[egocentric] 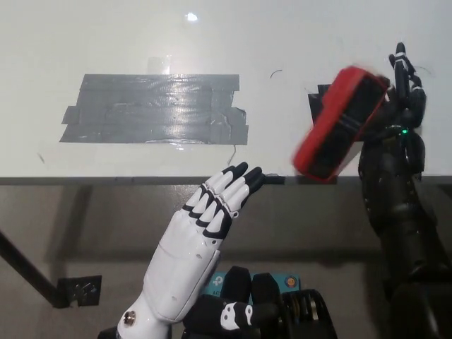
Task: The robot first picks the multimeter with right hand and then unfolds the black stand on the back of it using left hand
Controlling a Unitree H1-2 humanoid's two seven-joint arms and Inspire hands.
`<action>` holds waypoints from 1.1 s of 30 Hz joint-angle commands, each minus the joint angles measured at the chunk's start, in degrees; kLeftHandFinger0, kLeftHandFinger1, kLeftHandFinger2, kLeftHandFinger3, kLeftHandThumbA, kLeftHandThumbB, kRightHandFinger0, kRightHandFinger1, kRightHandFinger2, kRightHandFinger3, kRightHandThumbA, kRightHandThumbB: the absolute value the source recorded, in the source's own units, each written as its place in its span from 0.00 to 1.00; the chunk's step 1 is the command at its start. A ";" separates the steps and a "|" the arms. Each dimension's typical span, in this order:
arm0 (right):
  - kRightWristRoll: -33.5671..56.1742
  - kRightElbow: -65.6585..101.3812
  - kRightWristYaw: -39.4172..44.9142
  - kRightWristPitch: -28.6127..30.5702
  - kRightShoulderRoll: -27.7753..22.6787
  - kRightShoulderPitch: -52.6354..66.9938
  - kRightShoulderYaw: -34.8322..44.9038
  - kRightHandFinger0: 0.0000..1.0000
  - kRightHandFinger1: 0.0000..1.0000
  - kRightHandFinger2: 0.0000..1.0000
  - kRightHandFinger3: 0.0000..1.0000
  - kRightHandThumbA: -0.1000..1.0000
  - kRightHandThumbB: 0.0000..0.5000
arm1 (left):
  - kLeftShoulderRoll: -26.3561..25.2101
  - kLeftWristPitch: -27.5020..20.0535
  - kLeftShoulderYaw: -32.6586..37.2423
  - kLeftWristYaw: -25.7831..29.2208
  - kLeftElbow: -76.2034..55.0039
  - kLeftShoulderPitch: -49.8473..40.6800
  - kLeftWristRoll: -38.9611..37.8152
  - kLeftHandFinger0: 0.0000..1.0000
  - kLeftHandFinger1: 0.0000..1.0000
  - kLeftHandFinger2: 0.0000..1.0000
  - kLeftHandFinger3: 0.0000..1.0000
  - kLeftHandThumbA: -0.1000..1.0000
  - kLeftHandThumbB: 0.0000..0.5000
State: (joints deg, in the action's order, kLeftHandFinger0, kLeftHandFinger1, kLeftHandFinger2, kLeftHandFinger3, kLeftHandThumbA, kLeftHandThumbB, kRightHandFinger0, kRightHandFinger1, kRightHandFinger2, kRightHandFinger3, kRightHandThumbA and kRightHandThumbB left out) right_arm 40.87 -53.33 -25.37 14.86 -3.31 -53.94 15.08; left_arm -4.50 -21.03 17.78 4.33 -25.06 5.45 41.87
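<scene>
The red multimeter (340, 124) hangs tilted over the table's front right edge, blurred by motion, its black back panel facing me. My black right hand (397, 113) is beside and behind it at the right; its fingers are spread and only partly around the case. My white left hand (212, 212) is open in front of the table edge, lower middle, fingers straight and pointing up-right, a short way left of and below the multimeter.
A white table (106, 35) fills the upper picture, with a wide patch of grey tape (155, 109) at its centre left. A black tape patch (321, 99) lies behind the multimeter. Below the table edge are floor and a dark table leg (28, 272).
</scene>
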 commanded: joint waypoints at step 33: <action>-34.53 67.19 8.38 -10.79 -15.61 4.91 -15.33 1.00 1.00 1.00 1.00 0.82 0.59 | -3.66 5.78 -7.31 -3.78 2.69 6.49 -13.07 1.00 1.00 1.00 1.00 1.00 0.58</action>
State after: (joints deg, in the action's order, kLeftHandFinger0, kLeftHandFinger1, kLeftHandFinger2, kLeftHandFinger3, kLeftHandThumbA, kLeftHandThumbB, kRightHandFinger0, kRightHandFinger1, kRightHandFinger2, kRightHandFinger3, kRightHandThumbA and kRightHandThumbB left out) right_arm 14.00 -25.21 -28.80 17.92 -9.78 -49.06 4.47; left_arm -5.75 -20.60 15.50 4.20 -23.06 6.73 40.54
